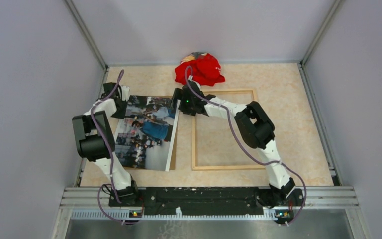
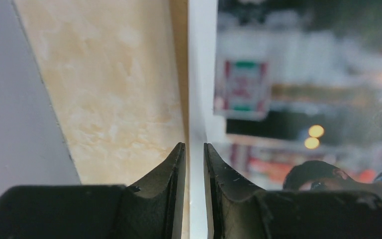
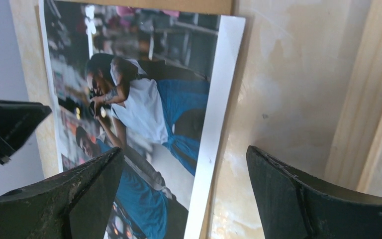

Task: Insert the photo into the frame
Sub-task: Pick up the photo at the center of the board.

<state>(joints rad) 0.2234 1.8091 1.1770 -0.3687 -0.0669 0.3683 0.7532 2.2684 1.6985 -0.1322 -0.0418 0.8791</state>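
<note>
My left arm (image 1: 93,135) is folded, with the elbow pushed out left and the forearm reaching away from me. The left pincer (image 2: 194,148) is nearly shut and still closing, its fingers at the white edge of the photo (image 2: 298,99). My right arm (image 1: 254,124) stretches leftward across the middle. The right pincer (image 3: 184,164) gapes wide, gripping nothing, and is apparently tilted downward.

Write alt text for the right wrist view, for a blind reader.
The right pincer, open wide, hangs over the white border of the photo, a glossy print of people in blue and white lying on the beige table. The light-wood frame runs along the right edge, apart from the photo; a strip of brown backing board shows at the top.
</note>
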